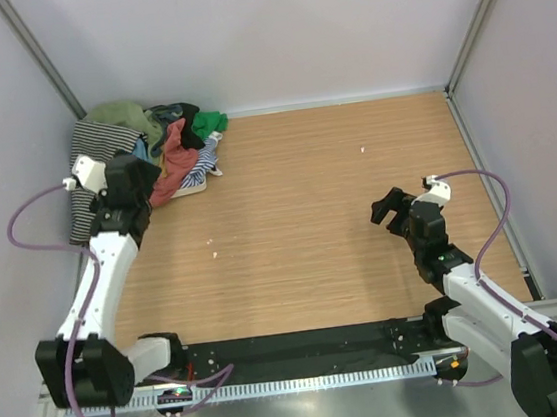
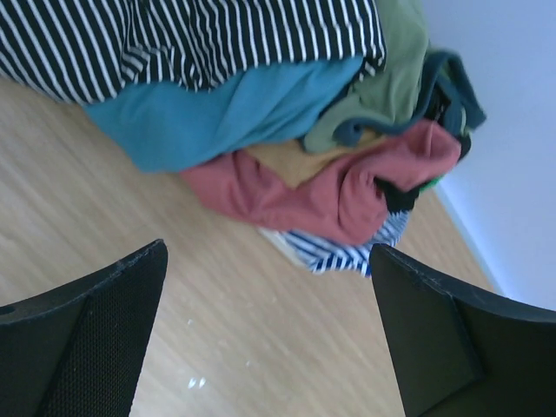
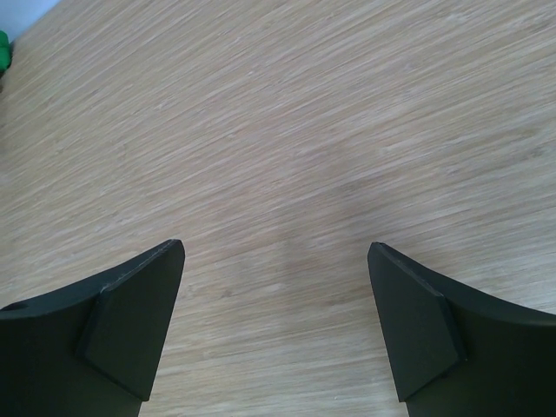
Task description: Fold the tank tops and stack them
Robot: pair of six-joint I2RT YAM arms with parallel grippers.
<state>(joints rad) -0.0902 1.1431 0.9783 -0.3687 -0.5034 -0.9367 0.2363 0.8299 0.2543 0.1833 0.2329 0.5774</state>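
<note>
At upper left of the overhead view, the tank tops (image 1: 176, 150) lie heaped, none apparently folded. Left gripper (image 2: 268, 254) hovers beside them, fingers spread and empty, ready to pick; right gripper (image 3: 274, 252) hangs splayed over the table (image 1: 307, 195).

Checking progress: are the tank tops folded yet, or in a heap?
Unfolded: the tank tops lie crumpled in one heap in the far left corner, none stacked flat.

The left hand (image 2: 268, 254) and right hand (image 3: 276, 250) hover wide open and empty, well apart.
</note>
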